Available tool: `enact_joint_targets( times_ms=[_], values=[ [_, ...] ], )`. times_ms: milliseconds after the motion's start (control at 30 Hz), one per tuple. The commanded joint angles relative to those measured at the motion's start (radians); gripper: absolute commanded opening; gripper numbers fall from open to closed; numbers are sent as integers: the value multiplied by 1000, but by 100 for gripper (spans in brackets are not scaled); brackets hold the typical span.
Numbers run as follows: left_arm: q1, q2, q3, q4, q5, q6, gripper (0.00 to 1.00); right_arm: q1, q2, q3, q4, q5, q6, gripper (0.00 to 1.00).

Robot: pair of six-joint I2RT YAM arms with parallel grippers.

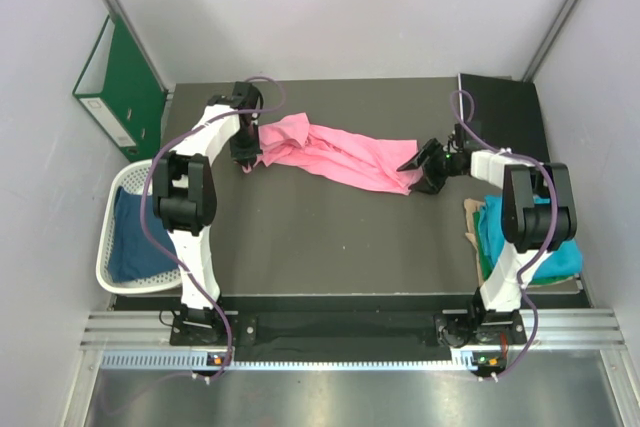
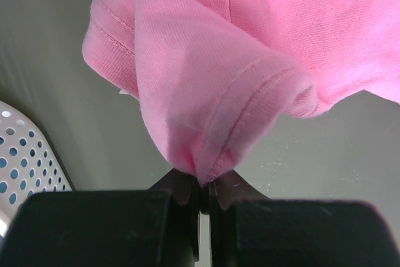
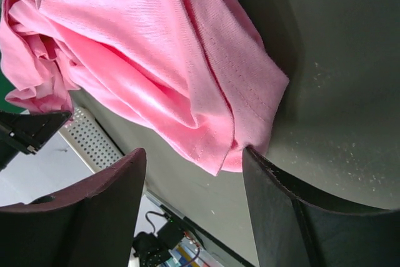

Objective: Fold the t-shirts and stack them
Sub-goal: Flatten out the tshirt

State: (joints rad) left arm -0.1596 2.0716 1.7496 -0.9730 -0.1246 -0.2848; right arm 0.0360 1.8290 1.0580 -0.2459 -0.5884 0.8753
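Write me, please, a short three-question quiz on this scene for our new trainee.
1. True or false: the left gripper is shut on the pink t-shirt.
2. Which shirt lies in the white basket? A teal, B dark blue, C pink.
3. Fill in: the right gripper, at the pink t-shirt's other end, is ____.

Key: 1 true; 2 B, the dark blue t-shirt; 3 open.

The first shirt [image 1: 340, 155] stretches across the far half of the table [image 1: 330, 247] between the left gripper [image 1: 247, 165] and right gripper [image 1: 415, 175], the second shirt [image 1: 135, 237] lies in the basket [image 1: 115, 202] at the left edge before the binder [image 1: 125, 77], and the third shirt [image 1: 565, 257] lies at the right edge.
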Motion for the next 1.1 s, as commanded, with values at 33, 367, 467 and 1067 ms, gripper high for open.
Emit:
enact_joint_targets(
  times_ms=[33,367,467,1067],
  values=[
    [2,-28,-6,23,-12,13,0,2,24,0,74,-2,10,62],
    [2,-39,-25,26,-21,13,0,16,29,31,85,-33,24,61],
    [2,-38,-28,28,-20,10,0,18,18,33,74,-40,25,61],
    [0,-28,-42,31,-14,10,0,35,38,108,28,-73,7,61]
  ],
)
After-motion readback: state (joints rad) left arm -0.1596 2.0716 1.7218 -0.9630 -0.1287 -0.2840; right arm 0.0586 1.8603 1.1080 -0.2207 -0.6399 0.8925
